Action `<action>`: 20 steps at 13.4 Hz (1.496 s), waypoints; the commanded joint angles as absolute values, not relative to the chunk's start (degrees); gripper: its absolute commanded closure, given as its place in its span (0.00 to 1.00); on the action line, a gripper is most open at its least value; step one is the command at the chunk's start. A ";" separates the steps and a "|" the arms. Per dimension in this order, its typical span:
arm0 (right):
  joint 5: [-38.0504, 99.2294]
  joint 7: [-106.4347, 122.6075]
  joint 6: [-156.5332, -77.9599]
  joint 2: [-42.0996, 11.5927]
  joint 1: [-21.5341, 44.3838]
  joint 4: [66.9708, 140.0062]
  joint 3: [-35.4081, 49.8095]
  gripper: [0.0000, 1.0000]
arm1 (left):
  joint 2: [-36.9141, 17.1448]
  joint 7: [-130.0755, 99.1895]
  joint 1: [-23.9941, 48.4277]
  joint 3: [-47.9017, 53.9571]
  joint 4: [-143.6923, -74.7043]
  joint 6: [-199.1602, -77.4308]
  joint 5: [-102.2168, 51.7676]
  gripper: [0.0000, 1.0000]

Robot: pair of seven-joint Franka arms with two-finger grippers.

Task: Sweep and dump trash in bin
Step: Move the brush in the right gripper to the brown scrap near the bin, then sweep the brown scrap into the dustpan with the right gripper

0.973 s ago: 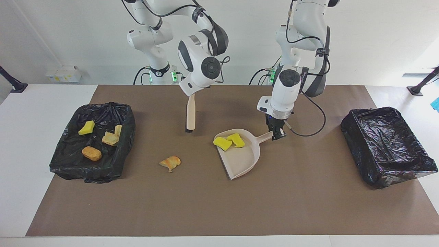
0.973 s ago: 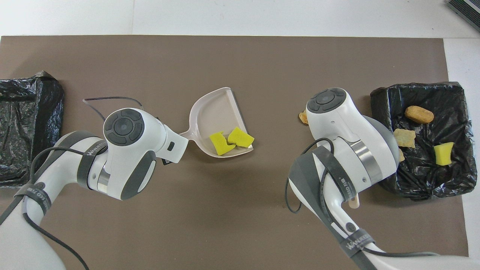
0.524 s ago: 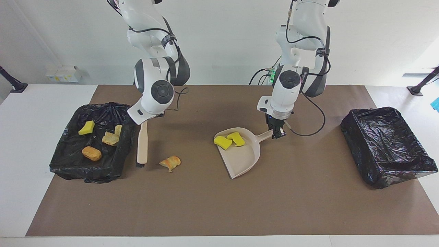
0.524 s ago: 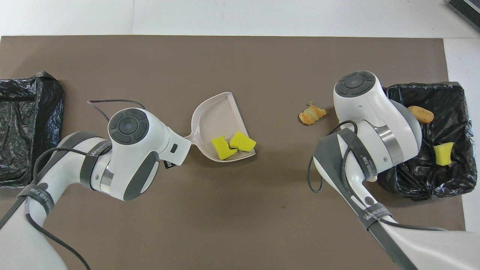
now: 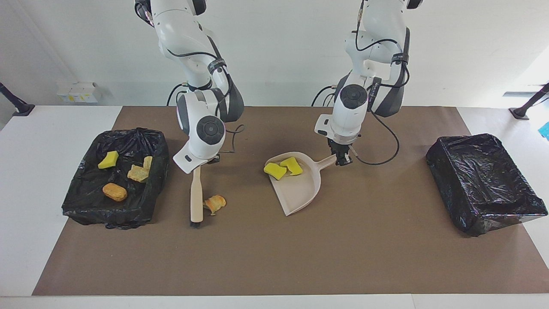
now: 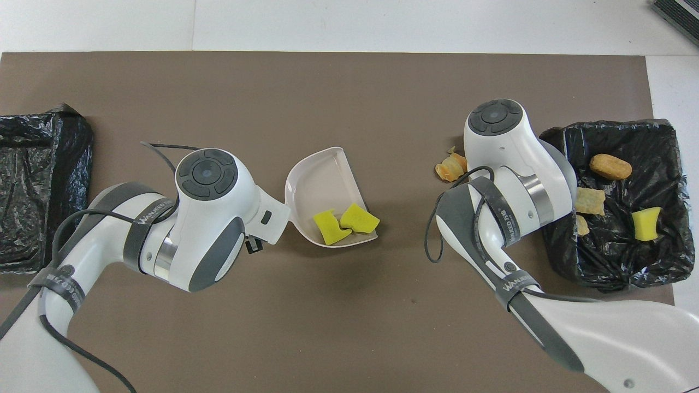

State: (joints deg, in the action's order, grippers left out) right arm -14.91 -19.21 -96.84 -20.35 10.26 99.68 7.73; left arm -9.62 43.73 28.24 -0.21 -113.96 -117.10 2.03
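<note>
My right gripper (image 5: 200,165) is shut on a beige brush (image 5: 196,195) that hangs bristles down on the mat. The brush stands right beside a tan-orange bread scrap (image 5: 215,203), between it and the trash bin; the scrap also shows in the overhead view (image 6: 450,166). My left gripper (image 5: 343,159) is shut on the handle of the beige dustpan (image 5: 302,191). The dustpan is tilted and a little above the mat. It carries two bright yellow sponge chunks (image 5: 275,170) (image 5: 292,165), also seen from overhead (image 6: 332,227) (image 6: 360,218).
A black-lined bin (image 5: 143,201) at the right arm's end holds a yellow-green sponge piece (image 5: 108,159) and bread lumps (image 5: 115,192) (image 5: 138,172). A second black-lined bin (image 5: 467,189) stands at the left arm's end with nothing showing inside. A brown mat (image 5: 274,257) covers the table.
My right arm swung the brush from mid-table to beside the trash bin, then up against the bread scrap. My left gripper lifted and tilted the dustpan slightly toward the robots.
</note>
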 commanded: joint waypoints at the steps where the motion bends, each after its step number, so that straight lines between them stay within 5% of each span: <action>1: -11.01 -21.09 -98.00 -21.62 12.30 98.61 8.09 1.00 | -9.93 42.45 29.53 -0.79 -113.38 -116.72 2.63 1.00; 11: 10.53 -22.50 -106.25 -22.24 19.25 98.35 8.17 1.00 | -11.60 42.10 30.76 -0.70 -115.39 -123.20 5.19 1.00; 20: 9.59 -26.19 -102.40 -24.52 20.39 91.33 8.09 1.00 | -11.25 43.42 30.15 -0.62 -118.74 -133.24 4.92 1.00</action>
